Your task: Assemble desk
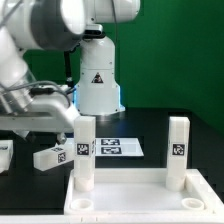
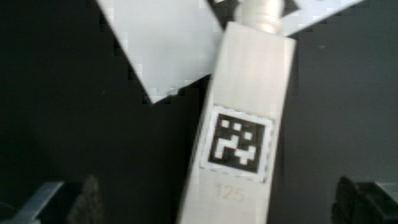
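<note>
Arm: the white arm (image 1: 30, 105) comes in from the exterior view's left. It is bent low over the black bench (image 1: 150, 128), and its forward end is about level with the top of the nearer standing leg.

Hand: the hand (image 2: 210, 198) is spread wide and grips nothing. In the wrist view its two dark fingertips (image 2: 50, 200) sit far apart, and black bench shows between each one and the leg that lies between them.

Leg under the hand: a tagged leg (image 2: 240, 120) runs lengthwise through the gap in the hand, with its black-and-white tag facing the camera. It has a round peg (image 2: 258, 14) at its far end. This is the loose leg of the exterior view.

Tabletop: the white rimmed tabletop (image 1: 130, 205) lies flat at the front of the bench. In the wrist view a white corner of the marker board shows just beside the peg end of the leg. I cannot tell whether they touch.

Standing legs: the left standing leg (image 1: 85, 152) and the right standing leg (image 1: 178, 150) rise upright from the tabletop's far corners, tags facing forward.

Loose leg: a loose leg (image 1: 50, 155) lies on its side on the bench, to the exterior view's left of the tabletop.

Marker board: the marker board (image 1: 112, 147) lies flat behind the tabletop and is seen between the two standing legs.

Robot base: the robot base (image 1: 97, 85) stands at the back, in front of a green wall.
</note>
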